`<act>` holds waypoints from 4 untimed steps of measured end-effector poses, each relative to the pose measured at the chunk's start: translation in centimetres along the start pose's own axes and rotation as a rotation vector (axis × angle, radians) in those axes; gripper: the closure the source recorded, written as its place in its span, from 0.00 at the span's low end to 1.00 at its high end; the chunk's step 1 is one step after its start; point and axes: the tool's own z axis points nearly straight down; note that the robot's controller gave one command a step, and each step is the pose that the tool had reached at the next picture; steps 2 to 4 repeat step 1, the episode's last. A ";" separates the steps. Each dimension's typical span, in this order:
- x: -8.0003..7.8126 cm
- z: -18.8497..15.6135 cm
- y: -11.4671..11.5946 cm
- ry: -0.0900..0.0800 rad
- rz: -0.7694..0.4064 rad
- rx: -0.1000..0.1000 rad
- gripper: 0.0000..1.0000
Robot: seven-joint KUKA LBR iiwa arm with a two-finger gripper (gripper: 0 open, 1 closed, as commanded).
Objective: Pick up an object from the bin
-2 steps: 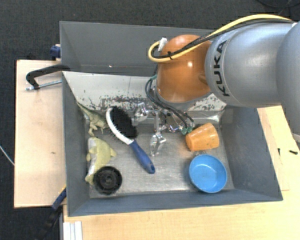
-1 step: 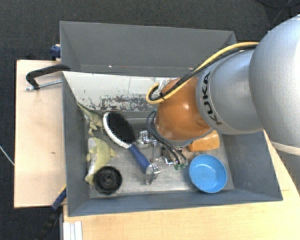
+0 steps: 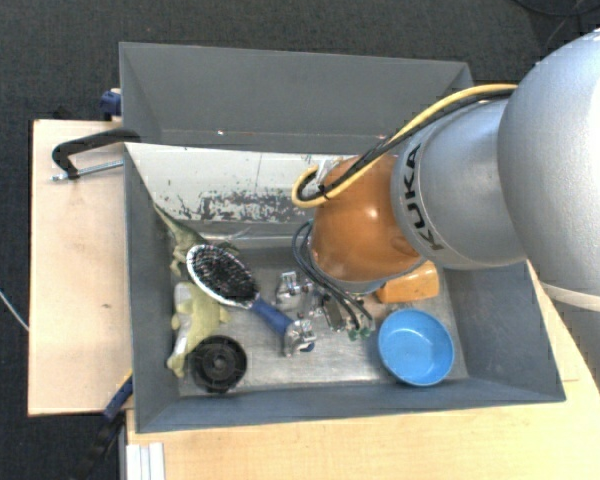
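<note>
My gripper (image 3: 297, 316) is low over the bin floor near the middle, below the orange wrist cover. Its two metal fingers stand apart, so it is open. A hairbrush (image 3: 223, 274) with black bristles, a white rim and a blue handle lies just left of it. The tip of that handle reaches up to the gap between the fingers, touching or not I cannot tell. A blue round bowl (image 3: 416, 346) sits to the right of the gripper near the front wall. An orange wedge-shaped thing (image 3: 413, 284) lies behind the bowl, partly hidden by the arm.
A pale yellow-green soft toy (image 3: 194, 310) lies along the left wall under the brush head. A black round disc (image 3: 217, 362) rests in the front left corner. The arm covers the bin's right rear part.
</note>
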 end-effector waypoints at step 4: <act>-1.5 -17.0 3.3 -0.002 -0.241 0.000 1.00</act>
